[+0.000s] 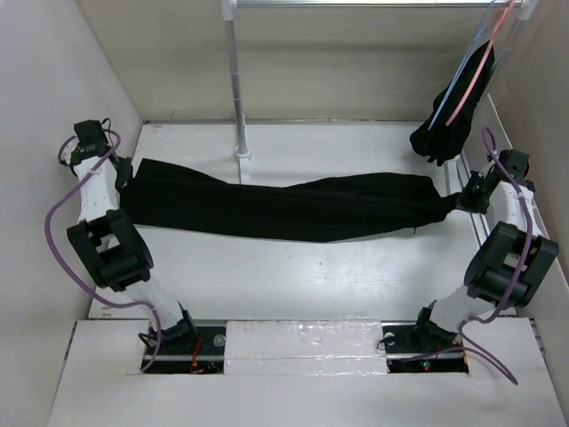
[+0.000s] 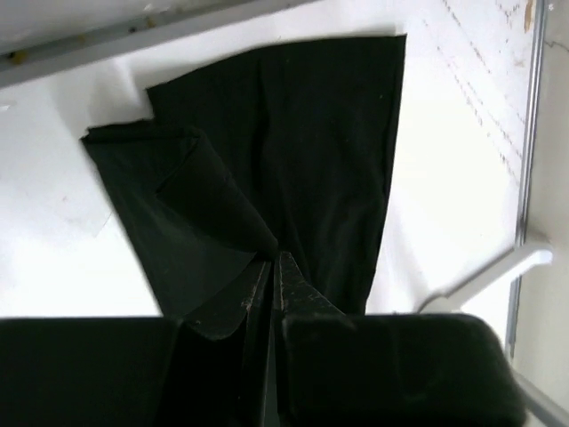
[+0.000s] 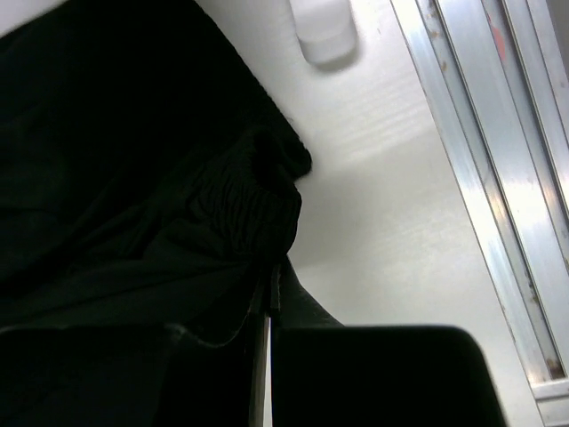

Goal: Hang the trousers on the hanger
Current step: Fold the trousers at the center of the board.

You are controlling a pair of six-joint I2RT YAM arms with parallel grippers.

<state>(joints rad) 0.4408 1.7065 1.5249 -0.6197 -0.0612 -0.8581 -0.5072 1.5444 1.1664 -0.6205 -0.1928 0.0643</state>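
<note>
Trousers (image 1: pixel 284 209) stretched across the counter (image 1: pixel 293 285), long axis running left to right. At the left end we see the left hand (image 1: pixel 127 182) pinched together on a fold of the cloth. At the right end the right hand (image 1: pixel 455 200) is clamped on gathered fabric in the same way. Farther right and behind, the hanger (image 1: pixel 464 71) hangs from the rail (image 1: pixel 356 4), beside a pink hanger (image 1: pixel 480 67) carrying a smaller black garment (image 1: pixel 449 120). We judge the right hand nearer the hanger, which lies up and behind the trousers' right end.

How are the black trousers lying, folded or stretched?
Stretched out: the left gripper and right gripper each pinch one end of the trousers.
</note>
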